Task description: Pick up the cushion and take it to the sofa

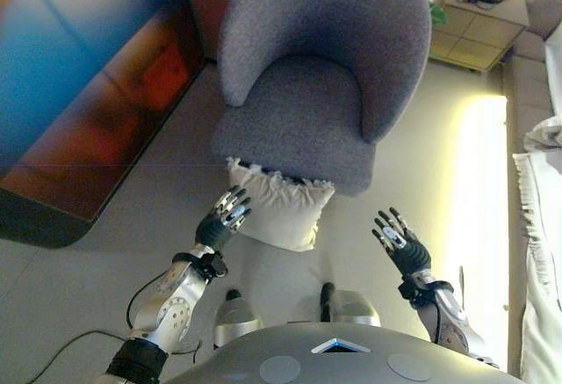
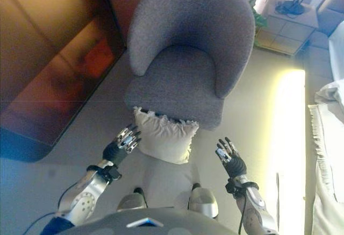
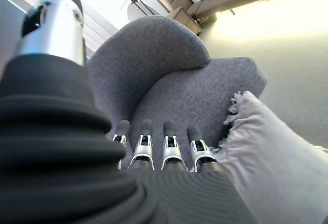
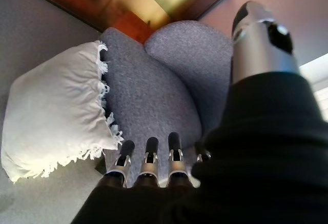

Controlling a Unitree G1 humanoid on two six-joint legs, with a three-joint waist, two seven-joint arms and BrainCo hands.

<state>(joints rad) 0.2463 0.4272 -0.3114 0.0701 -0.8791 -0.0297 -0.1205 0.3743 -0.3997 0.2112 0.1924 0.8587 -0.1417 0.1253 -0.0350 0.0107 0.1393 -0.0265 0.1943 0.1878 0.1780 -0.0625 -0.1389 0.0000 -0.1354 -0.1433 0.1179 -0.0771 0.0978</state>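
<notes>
Eye views: white fringed cushion [image 1: 281,208] stands on the floor [image 1: 114,261], leaning against the front edge of the grey armchair [image 1: 307,76]; left hand [image 1: 222,220] sits just beside its left edge, right hand [image 1: 399,242] well apart on the right with open floor between, both with fingers straight and spread, holding nothing. Left wrist view: fingers [image 3: 169,147] extended, empty, cushion [image 3: 277,152] just beside them, chair seat ahead. Right wrist view: fingers [image 4: 148,165] straight, empty, cushion [image 4: 56,116] apart from them against the chair front.
</notes>
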